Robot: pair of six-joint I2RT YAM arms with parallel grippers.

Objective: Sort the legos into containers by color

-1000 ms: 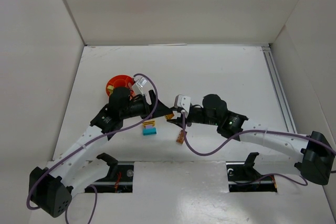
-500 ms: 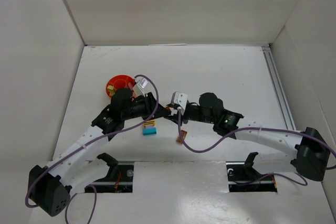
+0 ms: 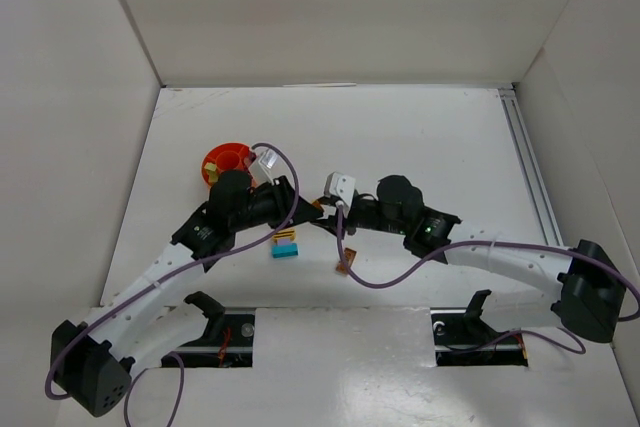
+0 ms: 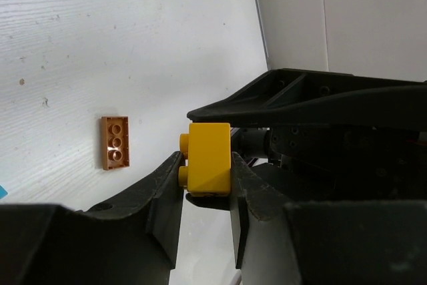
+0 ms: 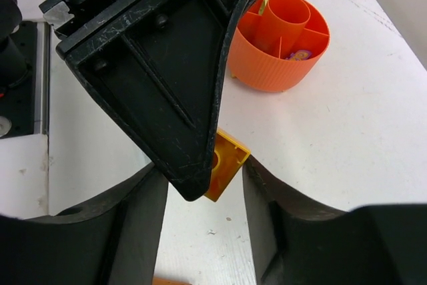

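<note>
One yellow brick point(image 4: 209, 155) sat clamped in my left hand point(image 4: 208, 188) over the bench point(image 4: 133, 45), also between the fingers point(image 5: 133, 231) of my right hand point(image 5: 203, 185), whose grip I couldn't tell, the orange bowl point(image 5: 267, 65) near.

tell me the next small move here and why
Probably open the right tool to release. The left tool clamps the yellow brick while the right tool also seems to grip it; once freed, the left can carry it toward the orange bowl.
</note>
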